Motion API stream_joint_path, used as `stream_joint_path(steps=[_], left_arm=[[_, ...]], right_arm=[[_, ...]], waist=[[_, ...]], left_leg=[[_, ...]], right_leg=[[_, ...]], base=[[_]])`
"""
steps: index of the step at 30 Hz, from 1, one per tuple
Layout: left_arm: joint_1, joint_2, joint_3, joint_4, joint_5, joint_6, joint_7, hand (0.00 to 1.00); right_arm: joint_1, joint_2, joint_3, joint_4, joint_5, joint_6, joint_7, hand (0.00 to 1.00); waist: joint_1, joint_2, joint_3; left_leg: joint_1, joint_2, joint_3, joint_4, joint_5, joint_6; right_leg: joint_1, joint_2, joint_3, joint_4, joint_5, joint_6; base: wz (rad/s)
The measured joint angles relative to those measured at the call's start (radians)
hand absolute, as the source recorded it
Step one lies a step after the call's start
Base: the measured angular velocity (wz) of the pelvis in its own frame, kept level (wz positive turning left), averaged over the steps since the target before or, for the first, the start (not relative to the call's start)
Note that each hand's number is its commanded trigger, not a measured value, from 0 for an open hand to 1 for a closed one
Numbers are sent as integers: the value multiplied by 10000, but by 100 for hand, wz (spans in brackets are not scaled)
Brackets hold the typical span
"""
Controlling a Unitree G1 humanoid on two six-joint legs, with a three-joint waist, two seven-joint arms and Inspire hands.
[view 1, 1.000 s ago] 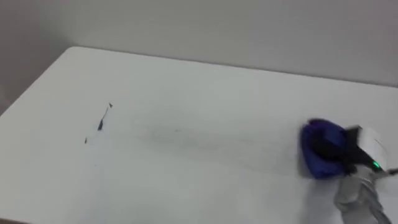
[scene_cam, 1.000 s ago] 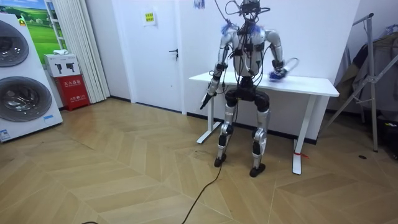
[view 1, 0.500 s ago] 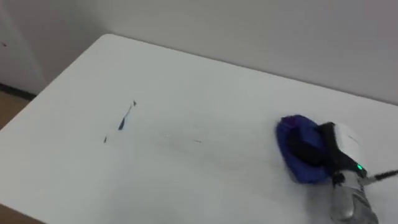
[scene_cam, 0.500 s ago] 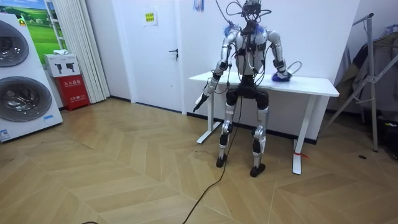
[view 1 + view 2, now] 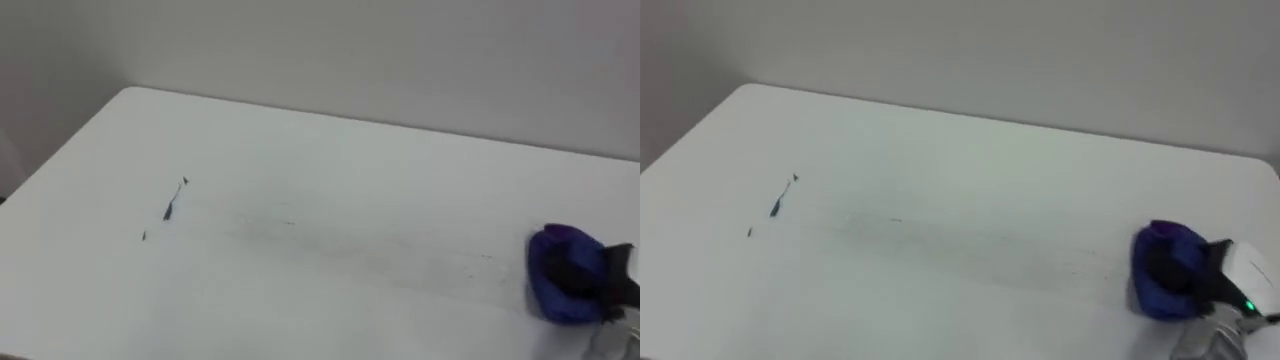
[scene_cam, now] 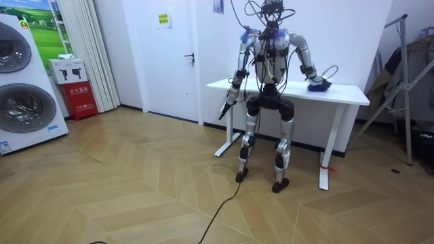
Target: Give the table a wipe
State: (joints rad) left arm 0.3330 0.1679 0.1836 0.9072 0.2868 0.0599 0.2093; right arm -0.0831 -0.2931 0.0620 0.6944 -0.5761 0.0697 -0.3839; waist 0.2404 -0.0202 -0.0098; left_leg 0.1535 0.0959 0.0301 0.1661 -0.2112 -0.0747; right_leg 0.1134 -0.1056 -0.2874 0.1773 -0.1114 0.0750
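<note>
**A:** Where is the right robot hand (image 5: 1188, 268) at this moment?

**B:** Near the right end of the white tabletop (image 5: 350, 160), clenched on the blue cloth (image 5: 1155, 282), which sits bunched on the surface.

**A:** What has just changed?

**B:** In the room view, robot hand and cloth sit further toward the room view's right than half a second ago. The stroke has run outward, toward the tabletop's end. The eye views have swung as well, so part of the shift there is the camera's own.

**A:** And the dirt?

**B:** A faint grey streak (image 5: 400, 258) crosses the middle, along the cloth's line. The dark marks (image 5: 168, 208) near the left end look unchanged, well apart from the cloth.

**A:** Meaning?

**B:** The wipe looks unfinished. The next pass probably has to travel all the way back left to reach those marks.

**A:** The left robot hand (image 6: 222, 110)?

**B:** Idle, hanging at the robot's side below the tabletop's edge.
</note>
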Motion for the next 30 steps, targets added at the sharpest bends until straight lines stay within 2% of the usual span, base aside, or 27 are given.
stream_joint_path(steps=[1,2,3,4,6,8,9,10,11,13,14,16,18,21,24,29,30], left_arm=[[-87,-19,-197,97,-9,99,-8,0],[-137,-21,-324,98,-7,157,-27,0],[-203,-56,-435,85,7,220,-58,0],[-228,-88,-440,75,1,248,-60,0],[-29,-22,-432,77,-33,376,-60,0],[328,12,-286,59,-223,524,-67,0],[586,7,-253,60,-209,667,-98,0],[808,13,-144,59,-197,676,-163,0],[868,12,-56,60,-189,676,-190,0],[1128,10,242,60,-173,589,-234,0],[1203,19,345,61,-177,576,-233,0],[1298,22,822,82,-147,485,-234,0],[1287,55,961,81,-104,375,-224,0],[1155,95,1180,-207,-69,199,-217,0],[1031,107,1169,-528,99,3,-221,0],[642,149,809,-601,103,-17,-172,0],[532,141,638,-548,97,-17,-114,0]], right_arm=[[-424,310,700,-393,-309,78,320,100],[-664,457,1130,-486,-419,76,464,100],[-1035,689,1724,-670,-683,49,798,100],[-1357,816,1950,-771,-954,-90,1039,100],[-1789,890,2008,-760,-1037,-292,1162,100],[-1963,844,1941,-754,-972,-292,1164,100],[-1943,673,1881,-612,-970,-330,1136,100],[-1854,488,1789,-28,-1066,-548,1049,100],[-1753,433,1660,343,-1144,-596,1022,100],[-782,413,607,609,-873,-1383,515,100],[-623,408,404,742,-886,-1611,348,100],[209,406,-693,819,-835,-2157,-208,100],[627,375,-1432,848,-714,-2303,-507,100],[1278,75,-2278,1214,-484,-2501,-890,100],[1778,-376,-2608,1554,-354,-2572,-1218,100],[1909,-331,-2568,1651,291,-2436,-1270,100],[1779,-331,-2400,1564,410,-2242,-1248,100]], waist=[[127,-18,55],[180,-20,92],[348,-21,100],[675,1,125],[938,13,151],[976,-16,138],[934,-24,138],[812,-35,138],[706,-54,143],[340,-86,133],[198,-119,130],[-298,-230,114],[-690,-243,117],[-1237,-297,-17],[-1380,-249,-84],[-1510,-243,-100],[-1452,-237,-97]], left_leg=[[-116,2,-190,9,30,-13],[-147,6,-245,2,60,-17],[-213,-6,-352,-13,94,-18],[-218,-19,-374,-33,116,19],[-245,-80,-547,-63,147,57],[-253,-125,-687,-50,142,68],[-202,-149,-770,-49,132,91],[-185,-183,-794,-41,142,110],[-188,-204,-775,-32,148,119],[-93,-282,-622,-33,167,150],[-62,-323,-560,-32,167,150],[43,-474,-349,-31,161,162],[67,-518,-318,-32,132,211],[126,-529,-213,-40,94,276],[277,-521,32,-32,4,359],[340,-512,93,40,-59,372],[368,-488,119,29,-58,372]], right_leg=[[-118,73,24,-13,29,-46],[-130,99,42,-18,35,-61],[-178,124,97,-3,45,-109],[-199,119,107,16,38,-115],[-114,90,89,-70,4,-70],[-38,40,-10,-106,-40,-5],[33,-4,-196,-106,-47,7],[149,-57,-334,-100,-64,33],[177,-97,-451,-99,-81,61],[400,-220,-509,-97,-159,182],[469,-266,-536,-111,-201,244],[657,-450,-592,-134,-401,380],[762,-466,-595,-306,-406,382],[840,-440,-396,-362,-410,384],[857,-455,-138,-253,-412,384],[921,-448,-30,-194,-368,378],[897,-437,-29,-137,-361,372]], base=[[-23],[14],[17],[17],[25],[30],[35],[45],[59],[40],[19],[11],[-5],[-5],[-23],[-5],[-11]])
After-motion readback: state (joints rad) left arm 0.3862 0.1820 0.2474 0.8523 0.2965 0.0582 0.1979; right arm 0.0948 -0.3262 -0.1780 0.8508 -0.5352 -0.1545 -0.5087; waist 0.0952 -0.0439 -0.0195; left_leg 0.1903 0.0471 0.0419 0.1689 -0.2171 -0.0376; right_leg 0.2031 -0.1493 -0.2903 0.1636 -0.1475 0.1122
